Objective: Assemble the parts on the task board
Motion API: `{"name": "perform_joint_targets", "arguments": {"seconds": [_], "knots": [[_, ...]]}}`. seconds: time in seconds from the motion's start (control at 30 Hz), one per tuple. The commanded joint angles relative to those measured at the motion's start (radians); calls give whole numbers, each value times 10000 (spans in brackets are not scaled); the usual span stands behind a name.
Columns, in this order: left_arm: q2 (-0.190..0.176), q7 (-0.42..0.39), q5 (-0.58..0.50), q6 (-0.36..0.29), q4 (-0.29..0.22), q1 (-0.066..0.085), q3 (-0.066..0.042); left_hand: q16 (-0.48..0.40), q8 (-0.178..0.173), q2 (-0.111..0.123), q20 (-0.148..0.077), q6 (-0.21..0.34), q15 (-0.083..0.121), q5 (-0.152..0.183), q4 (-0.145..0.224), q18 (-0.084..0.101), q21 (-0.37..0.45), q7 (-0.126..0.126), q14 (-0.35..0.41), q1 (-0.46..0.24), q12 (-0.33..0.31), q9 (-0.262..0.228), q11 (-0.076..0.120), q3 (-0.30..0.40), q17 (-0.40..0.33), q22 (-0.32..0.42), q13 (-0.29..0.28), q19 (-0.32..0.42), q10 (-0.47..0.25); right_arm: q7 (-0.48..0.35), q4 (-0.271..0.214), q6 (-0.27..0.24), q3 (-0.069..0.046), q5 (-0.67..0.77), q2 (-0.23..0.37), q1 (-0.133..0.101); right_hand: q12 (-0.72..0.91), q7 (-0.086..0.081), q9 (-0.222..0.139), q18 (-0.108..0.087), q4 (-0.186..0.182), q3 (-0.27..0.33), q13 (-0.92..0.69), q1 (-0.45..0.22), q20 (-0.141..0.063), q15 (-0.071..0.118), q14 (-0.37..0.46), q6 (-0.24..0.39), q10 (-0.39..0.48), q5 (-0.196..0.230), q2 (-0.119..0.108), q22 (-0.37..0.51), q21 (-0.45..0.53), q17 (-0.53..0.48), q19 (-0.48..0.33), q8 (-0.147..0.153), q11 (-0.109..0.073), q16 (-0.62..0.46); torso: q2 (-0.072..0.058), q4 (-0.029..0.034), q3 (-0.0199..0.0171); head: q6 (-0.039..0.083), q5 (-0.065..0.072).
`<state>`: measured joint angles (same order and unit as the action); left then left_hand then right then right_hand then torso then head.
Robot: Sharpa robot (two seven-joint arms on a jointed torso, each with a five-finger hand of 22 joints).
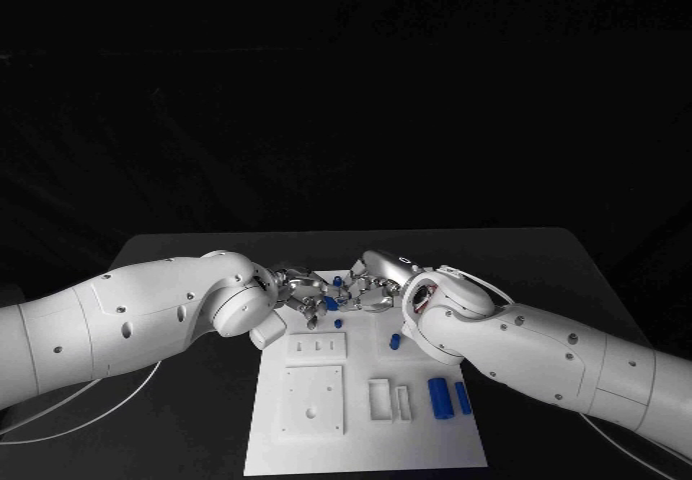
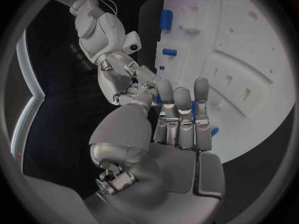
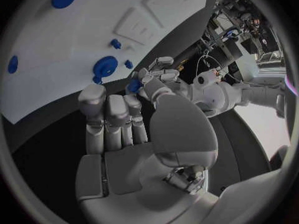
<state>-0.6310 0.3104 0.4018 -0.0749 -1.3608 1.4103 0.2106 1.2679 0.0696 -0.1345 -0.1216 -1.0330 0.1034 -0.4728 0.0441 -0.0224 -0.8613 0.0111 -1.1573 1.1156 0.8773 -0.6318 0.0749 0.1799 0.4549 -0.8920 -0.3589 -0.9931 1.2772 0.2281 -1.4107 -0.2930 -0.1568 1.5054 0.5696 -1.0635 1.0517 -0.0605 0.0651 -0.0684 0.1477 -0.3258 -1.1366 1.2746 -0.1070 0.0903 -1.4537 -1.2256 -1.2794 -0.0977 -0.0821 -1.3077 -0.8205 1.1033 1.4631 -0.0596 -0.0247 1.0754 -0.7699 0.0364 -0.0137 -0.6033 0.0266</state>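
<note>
A small blue part (image 1: 330, 301) is pinched between the left hand (image 1: 300, 293) and right hand (image 1: 366, 292), fingertips meeting above the task board's (image 1: 274, 450) far edge; its long axis cannot be told.

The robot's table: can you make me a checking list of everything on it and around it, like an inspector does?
Surface: black table, bare round the board.
Job's things: white task board in the middle; two blue parts lie side by side at its right edge, a smaller one further back; one blue part sits between the two hands.
Clutter: equipment and cables beyond the table's edge.
Hands: left hand and right hand meet over the board's far end; which one holds the part cannot be told.
Cables: thin pale cables hang under both arms.
Surroundings: dark backdrop behind the table.
</note>
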Motion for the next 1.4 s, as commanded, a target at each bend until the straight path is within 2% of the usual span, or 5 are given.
{"name": "perform_joint_targets", "arguments": {"seconds": [0.03,0.23,0.67,1.0,1.4], "knots": [[31,-121,17,350,-50,-7,3,72,3613,-57,8,-234,19,53,176,28,39,133,-11,197,1,-4518,25,73,-7,-24,8,5,79,-173,30,-31,-17,-214,17,-14,-90,-55,-7,7,-119,123,45,-121,-32,-14,9,259,54,-100,-41,-961,102,-35,150,-20,4,-52,-3,-2,3,-16,9],[30,-117,125,127,-20,-7,3,134,3525,5,-55,-561,86,126,306,26,-3,233,-180,235,-52,-4519,80,-101,11,-76,51,-146,335,-320,39,-132,-16,-484,65,-14,-239,-363,-7,-119,-599,1000,179,-254,108,-161,53,1367,193,-400,-302,-921,306,-152,120,-48,184,-186,-1,9,1,7,7],[1,89,547,-183,73,-7,3,57,2756,-42,-120,-1105,141,68,625,80,424,280,-437,206,-335,-4976,145,-300,72,-486,25,-462,722,-798,-20,-542,-16,-1003,327,-6,-493,-580,-43,-284,-1549,2863,606,242,290,-307,215,2827,561,-888,-395,-833,972,-440,77,-19,364,-432,-4,5,5,5,-12],[-72,325,846,-361,188,-7,4,-104,2092,-62,-154,-1664,184,178,802,82,682,335,-746,200,-626,-4865,189,-447,114,-773,37,-710,1132,-1574,-371,-512,-16,-1649,1047,75,-512,-569,-42,-293,-1592,3232,724,268,291,-301,256,2659,636,-1359,-314,-812,1193,-525,80,-14,360,-474,15,30,4,-35,-65],[-328,981,1794,-508,54,-7,20,-516,417,-12,-193,-2838,246,10,1368,33,949,394,-1324,165,-1216,-4609,247,-566,484,-1156,-171,-1105,1880,-2603,-415,-639,-207,-3329,1991,126,-569,-553,-30,-288,-1329,3739,843,210,282,-294,307,2380,721,-1895,118,-782,1438,-614,67,-25,347,-543,46,-23,-9,-60,-70]]}}
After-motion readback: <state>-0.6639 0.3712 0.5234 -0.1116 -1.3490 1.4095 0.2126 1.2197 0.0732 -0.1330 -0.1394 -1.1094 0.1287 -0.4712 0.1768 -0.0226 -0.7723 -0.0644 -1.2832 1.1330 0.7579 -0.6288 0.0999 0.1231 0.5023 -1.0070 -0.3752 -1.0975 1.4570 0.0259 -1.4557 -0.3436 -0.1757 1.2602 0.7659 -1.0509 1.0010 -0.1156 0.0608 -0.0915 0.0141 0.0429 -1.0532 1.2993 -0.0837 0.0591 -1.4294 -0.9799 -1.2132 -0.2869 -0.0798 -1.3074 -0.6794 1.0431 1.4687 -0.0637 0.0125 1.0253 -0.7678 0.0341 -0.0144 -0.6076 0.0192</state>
